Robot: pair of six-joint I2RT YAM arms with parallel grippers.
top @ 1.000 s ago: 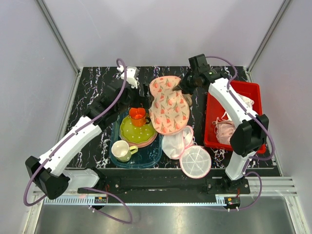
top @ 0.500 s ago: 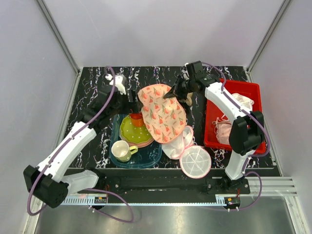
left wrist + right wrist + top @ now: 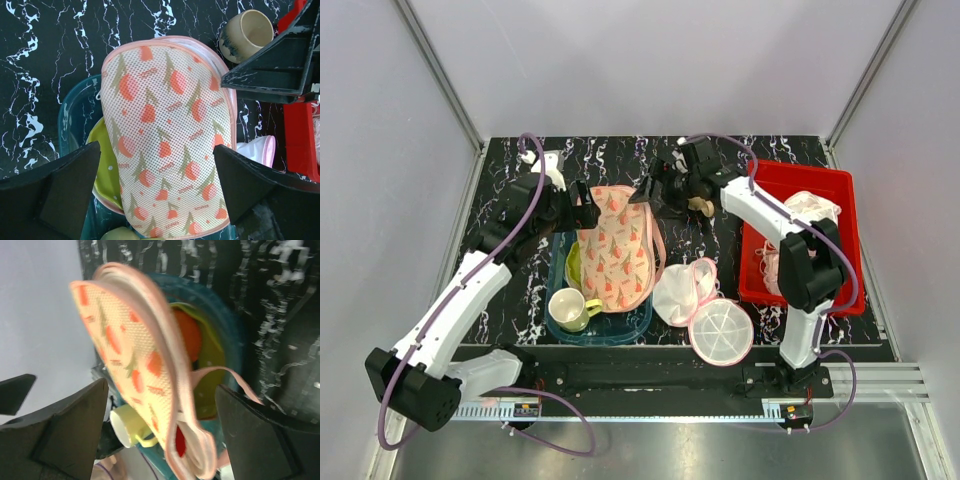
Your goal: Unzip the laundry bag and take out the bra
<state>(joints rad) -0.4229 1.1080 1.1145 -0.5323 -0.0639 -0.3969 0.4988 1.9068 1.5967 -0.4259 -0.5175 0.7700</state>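
Laundry bag (image 3: 615,250) of peach-pink printed mesh seemed unopened; left tool (image 3: 582,204) and right tool (image 3: 652,190) flanked it, spread; unzipping needed a pinch first.

Laundry bag (image 3: 165,135) is showing fine open-mesh cloth, matt, with printed motifs and smooth pink edging | tabletop (image 3: 45,60) is gleaming black with white marble-like veining | tray (image 3: 72,116) is looking like translucent teal plastic | bin (image 3: 825,182) is shining as glossy red plastic | cup (image 3: 245,32) is looking matt beige
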